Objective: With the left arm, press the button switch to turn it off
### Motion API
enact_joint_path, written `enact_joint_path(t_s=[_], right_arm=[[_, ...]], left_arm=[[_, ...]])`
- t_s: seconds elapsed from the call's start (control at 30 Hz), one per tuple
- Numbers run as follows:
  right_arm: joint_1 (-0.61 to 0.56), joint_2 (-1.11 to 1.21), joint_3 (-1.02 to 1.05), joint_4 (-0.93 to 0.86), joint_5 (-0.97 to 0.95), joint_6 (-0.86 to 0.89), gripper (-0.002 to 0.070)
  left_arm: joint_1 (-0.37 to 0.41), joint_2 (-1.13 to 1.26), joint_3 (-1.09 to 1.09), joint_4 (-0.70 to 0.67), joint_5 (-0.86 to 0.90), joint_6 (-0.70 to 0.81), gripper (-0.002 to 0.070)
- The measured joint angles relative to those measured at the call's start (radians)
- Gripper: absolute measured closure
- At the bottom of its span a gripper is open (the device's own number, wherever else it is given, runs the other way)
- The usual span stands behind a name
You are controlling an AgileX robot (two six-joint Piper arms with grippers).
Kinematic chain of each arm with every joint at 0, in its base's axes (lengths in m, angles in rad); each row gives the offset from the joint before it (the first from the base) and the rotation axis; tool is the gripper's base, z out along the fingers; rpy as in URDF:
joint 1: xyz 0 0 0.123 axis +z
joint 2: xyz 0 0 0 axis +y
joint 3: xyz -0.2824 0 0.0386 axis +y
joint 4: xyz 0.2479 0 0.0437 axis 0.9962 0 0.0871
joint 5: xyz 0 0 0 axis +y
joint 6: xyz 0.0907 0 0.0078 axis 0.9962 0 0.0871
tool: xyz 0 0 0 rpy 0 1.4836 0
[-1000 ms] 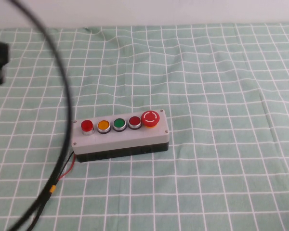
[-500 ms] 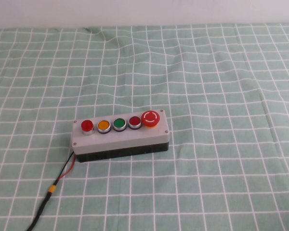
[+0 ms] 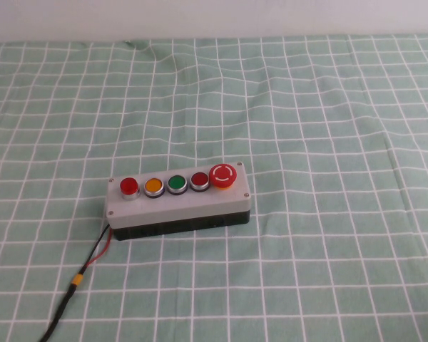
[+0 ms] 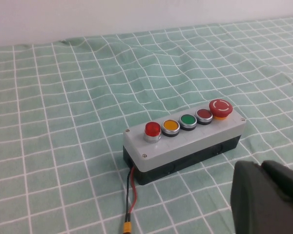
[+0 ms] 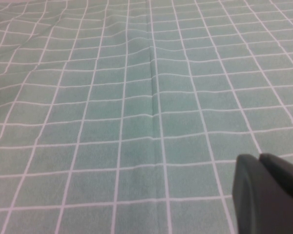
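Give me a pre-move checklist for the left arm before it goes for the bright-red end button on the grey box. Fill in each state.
1. Target in view: small round bright-red translucent button at the end of the row on the grey box: ok.
2. Space above the button free of obstruction: ok.
3. Box flat on the green checked cloth, red-and-black wire trailing off its end: ok.
4. Left gripper off the box, short of the button: ok.
5. Button light on or off: cannot tell.
6. Right gripper over bare cloth, away from the box: ok.
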Motion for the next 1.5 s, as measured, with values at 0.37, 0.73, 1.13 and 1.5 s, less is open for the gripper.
enact_joint_path(t_s=[0.37, 0.73, 1.13, 1.5], right_arm=[[0.000, 0.000, 0.000, 0.000, 0.000, 0.000, 0.0692], [0.000, 0.000, 0.000, 0.000, 0.000, 0.000, 0.0692], [0.000, 0.000, 0.000, 0.000, 0.000, 0.000, 0.0692], [0.000, 0.000, 0.000, 0.000, 0.000, 0.000, 0.0692]], left_arm=[[0.020, -0.010, 0.074, 0.103, -0.102, 0.000, 0.0678], [0.217, -0.089, 0.482, 0.120, -0.604, 0.000, 0.0678], [0.263, -0.235, 0.777, 0.122, -0.630, -0.070, 0.0678], [0.263, -0.237, 0.778, 0.122, -0.545, -0.070, 0.0678]])
